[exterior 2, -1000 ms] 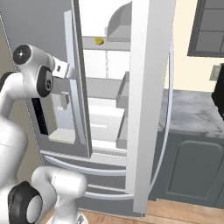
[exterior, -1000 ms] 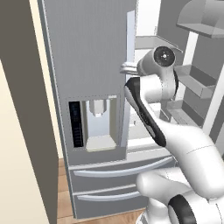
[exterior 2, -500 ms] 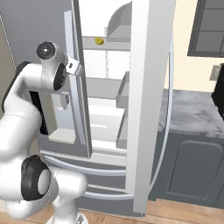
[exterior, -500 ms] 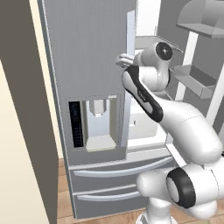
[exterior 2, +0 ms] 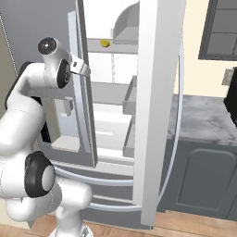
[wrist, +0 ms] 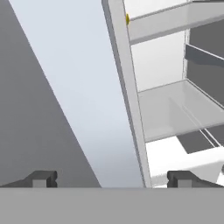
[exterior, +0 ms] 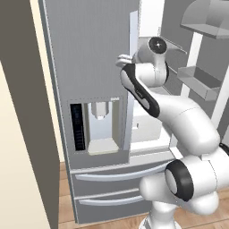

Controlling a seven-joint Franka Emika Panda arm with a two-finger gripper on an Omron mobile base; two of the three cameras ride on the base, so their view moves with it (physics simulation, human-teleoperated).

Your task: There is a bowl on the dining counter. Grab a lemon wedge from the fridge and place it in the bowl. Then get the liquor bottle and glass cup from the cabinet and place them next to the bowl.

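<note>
Facing open fridge (exterior 2: 115, 106) — gripper (wrist: 112, 179) spread wide, empty; lemon wedge (exterior 2: 105, 43) on top shelf.

My two base views flank my arm facing the open fridge (exterior: 103, 67), while my hand view hugs its door edge (wrist: 127, 92).

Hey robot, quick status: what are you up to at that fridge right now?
Jaws open, empty, at the fridge opening. Lemon wedge on the upper shelf, untouched. Left fridge door's edge dead ahead, between jaws and shelf.
</note>
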